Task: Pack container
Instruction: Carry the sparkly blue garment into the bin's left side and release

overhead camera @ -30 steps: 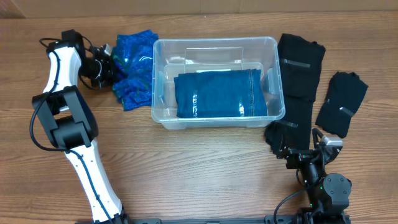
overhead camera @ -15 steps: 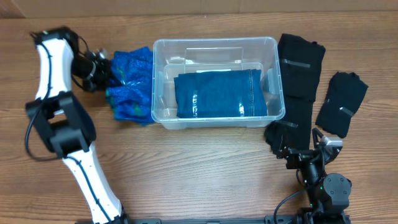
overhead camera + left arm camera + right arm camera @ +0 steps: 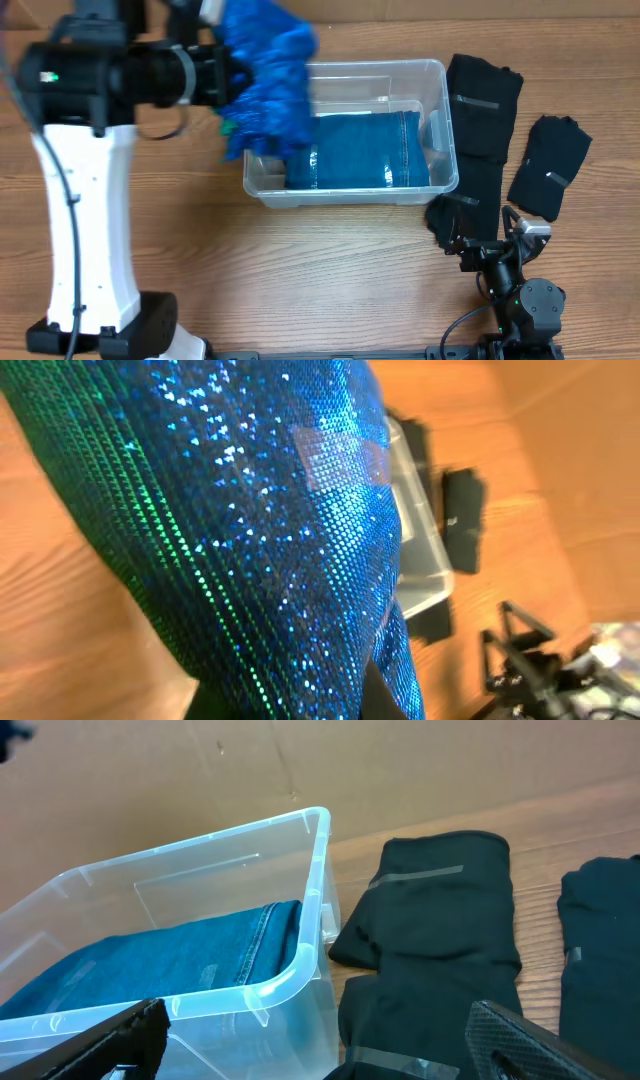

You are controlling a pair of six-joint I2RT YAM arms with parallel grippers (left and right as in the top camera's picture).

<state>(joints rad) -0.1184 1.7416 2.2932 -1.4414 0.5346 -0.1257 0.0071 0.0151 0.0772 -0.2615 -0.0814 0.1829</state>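
Left hand (image 3: 212,72), clamped on sequin cloth (image 3: 265,85), hangs above left end of container (image 3: 350,196), long axis running rightward.

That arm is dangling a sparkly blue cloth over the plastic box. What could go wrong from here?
1. The sparkly blue cloth hangs across the left rim of the container, partly outside it. If the left gripper let go here, it might drape over the wall or slide onto the table.
2. The folded jeans already cover most of the floor, so the bunched cloth may pile up high.
3. Trailing fabric could snag the rim and tug the container.
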